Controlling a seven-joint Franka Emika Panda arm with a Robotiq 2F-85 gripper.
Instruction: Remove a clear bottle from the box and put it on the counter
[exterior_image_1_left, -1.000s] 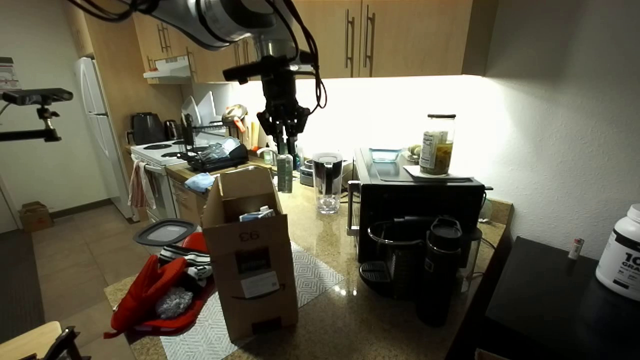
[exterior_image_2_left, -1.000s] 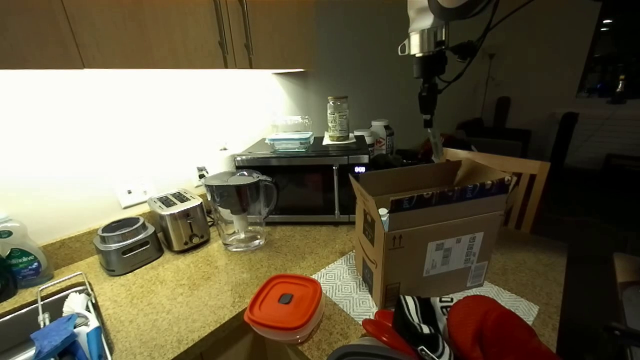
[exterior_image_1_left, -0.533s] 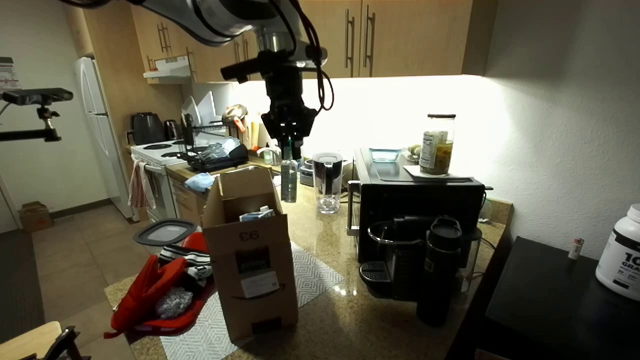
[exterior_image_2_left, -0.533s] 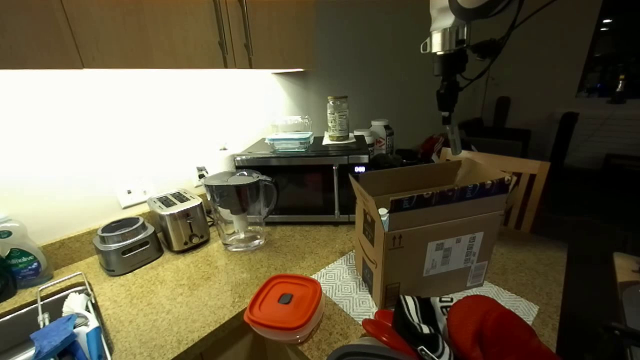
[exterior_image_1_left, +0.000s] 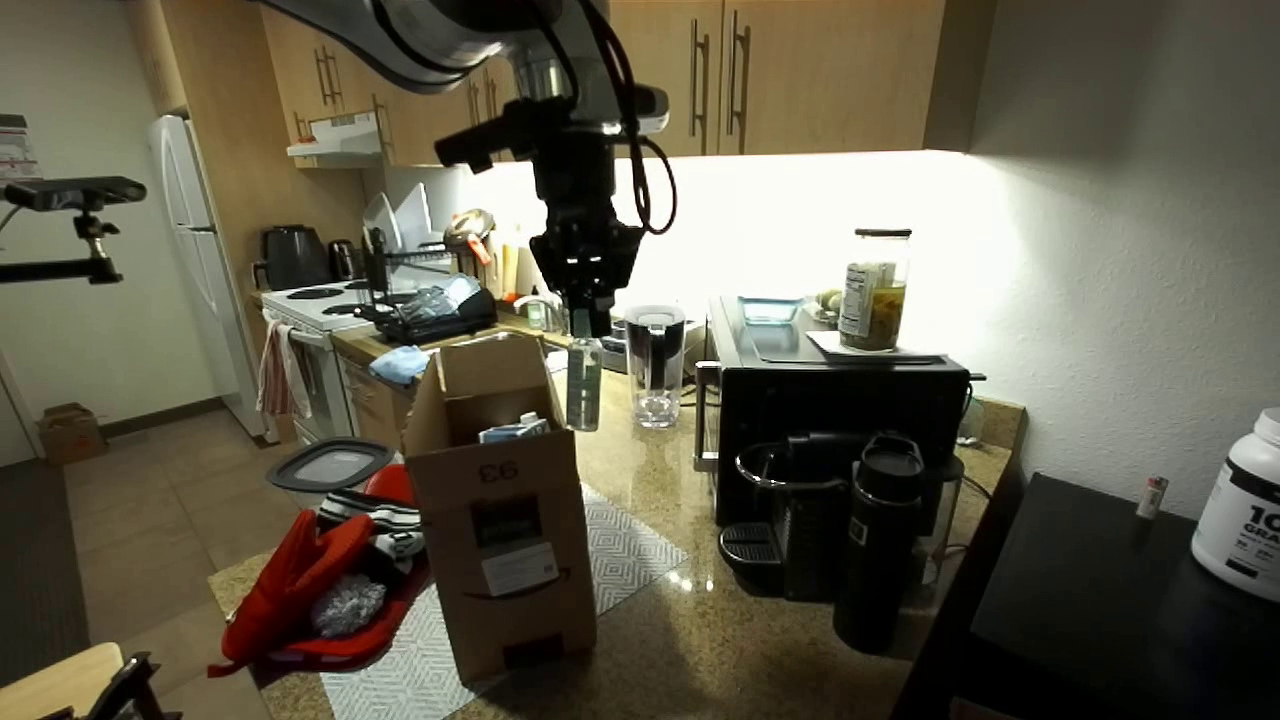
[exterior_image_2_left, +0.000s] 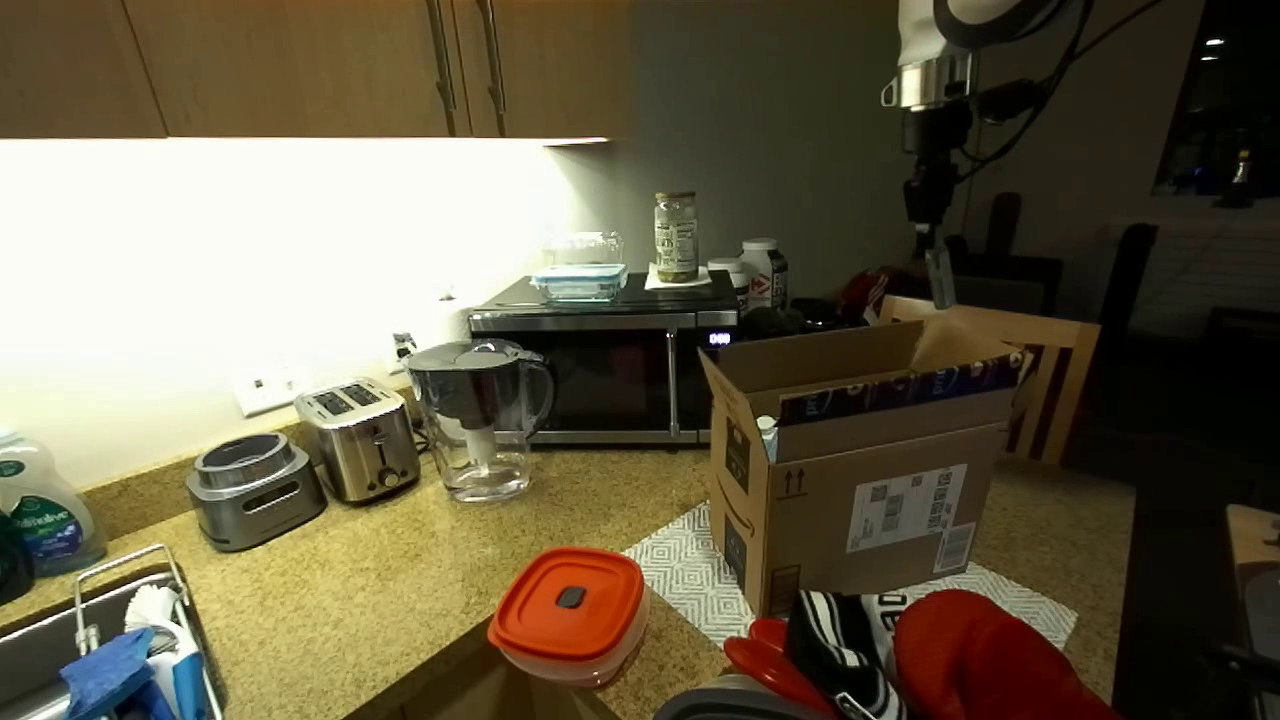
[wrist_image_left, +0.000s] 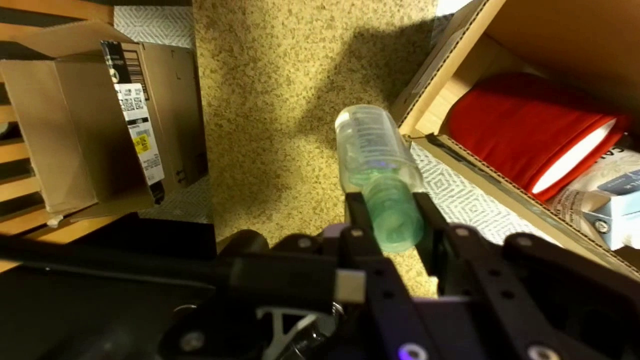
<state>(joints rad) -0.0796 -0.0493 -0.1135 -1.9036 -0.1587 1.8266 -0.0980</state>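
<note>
One clear, cylindrical bottle (exterior_image_1_left: 583, 390) hangs beside the cardboard box (exterior_image_1_left: 530, 620) in an exterior view. In an exterior view, a rectangular label (exterior_image_2_left: 905, 508) marks the box. In the wrist view, the gripper (wrist_image_left: 391, 202) pinches the green-topped bottle above the speckled stone surface (wrist_image_left: 280, 60).

The bottle (wrist_image_left: 367, 140) before you is smooth and see-through, glass or plastic you cannot tell; your gripper (wrist_image_left: 392, 212) looks mostly dull, with shiny metal screws (wrist_image_left: 542, 352). Your box (exterior_image_2_left: 815, 540) is matt cardboard with a smooth paper label (exterior_image_2_left: 905, 508), your counter (exterior_image_2_left: 370, 600) glossy and speckled like stone. You also have a brushed-metal toaster (exterior_image_2_left: 345, 460), a clear, smooth pitcher (exterior_image_2_left: 490, 400), a soft-napped red cloth (wrist_image_left: 525, 125) and smooth wooden cupboards (exterior_image_1_left: 835, 75) with metal handles (exterior_image_1_left: 733, 70).
</note>
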